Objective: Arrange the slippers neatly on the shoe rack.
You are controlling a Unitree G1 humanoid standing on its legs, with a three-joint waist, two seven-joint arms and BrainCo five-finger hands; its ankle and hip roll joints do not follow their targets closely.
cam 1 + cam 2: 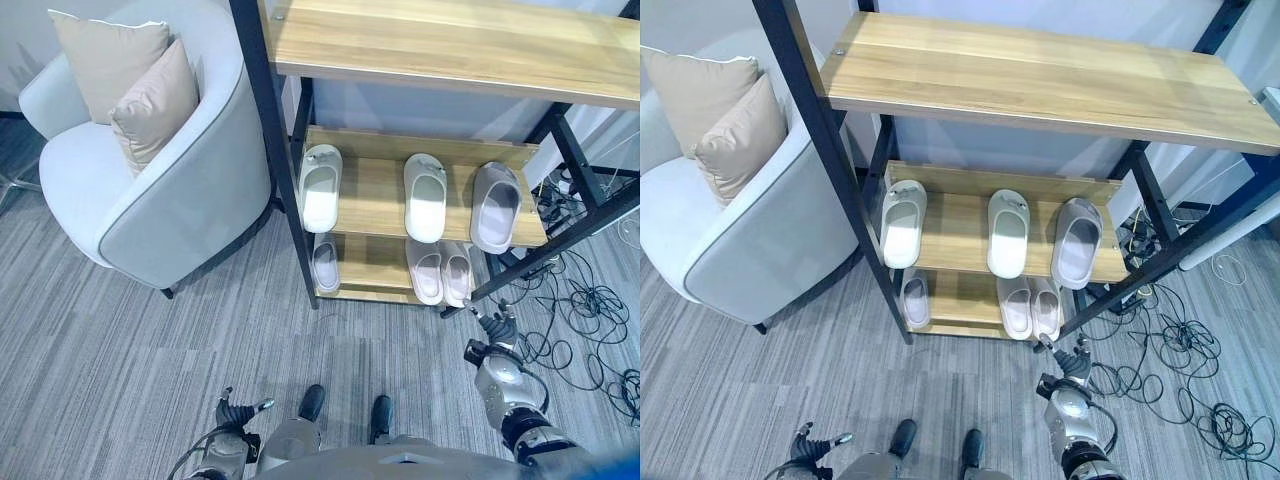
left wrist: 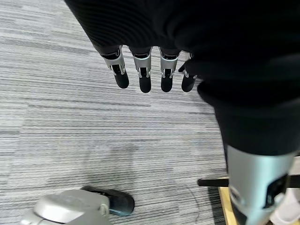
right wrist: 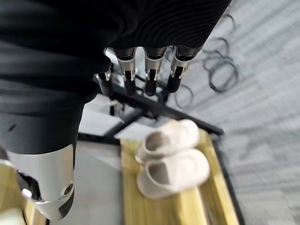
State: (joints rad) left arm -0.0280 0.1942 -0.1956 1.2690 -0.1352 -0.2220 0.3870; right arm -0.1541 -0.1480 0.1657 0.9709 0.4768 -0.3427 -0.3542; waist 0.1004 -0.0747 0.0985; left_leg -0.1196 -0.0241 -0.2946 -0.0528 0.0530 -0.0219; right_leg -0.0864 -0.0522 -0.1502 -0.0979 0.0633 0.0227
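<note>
6 slippers (image 1: 424, 197) racked, right hand (image 1: 497, 327) nearby

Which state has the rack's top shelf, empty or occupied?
Empty. The top shelf shows bare wood, while the slippers lie on the two lower shelves.

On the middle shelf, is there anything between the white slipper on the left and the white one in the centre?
No. In the left eye view, only bare wooden shelf lies between the left white slipper and the centre white slipper.

Six pale slippers (image 1: 425, 197) flat on wooden shoe rack (image 1: 372, 200) shelves
</note>
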